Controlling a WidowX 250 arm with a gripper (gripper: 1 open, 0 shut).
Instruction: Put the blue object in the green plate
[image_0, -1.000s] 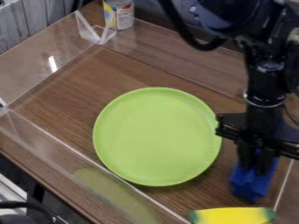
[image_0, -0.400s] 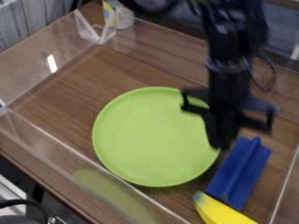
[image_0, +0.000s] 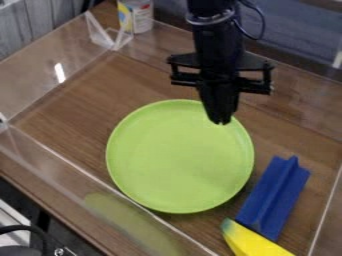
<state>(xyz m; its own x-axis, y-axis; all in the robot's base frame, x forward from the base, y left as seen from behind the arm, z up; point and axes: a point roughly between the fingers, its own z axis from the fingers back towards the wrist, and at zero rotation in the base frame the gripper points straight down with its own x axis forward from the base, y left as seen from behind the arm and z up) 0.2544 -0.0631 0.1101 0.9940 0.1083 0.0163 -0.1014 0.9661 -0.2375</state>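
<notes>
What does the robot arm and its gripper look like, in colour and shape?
The arm is black and reaches down from the top of the picture as a thick column. A black crossbar sticks out on both sides above the gripper, which narrows to dark slim fingers. Dark cables curve beside the upper part. No markings can be made out.

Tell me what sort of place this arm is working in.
Probably a lab or test bench, not a home: a wood-grain tabletop fenced by clear plastic walls, and simple props laid out, a green plate and a blue block beside it. The background is too blurred to say more.
</notes>
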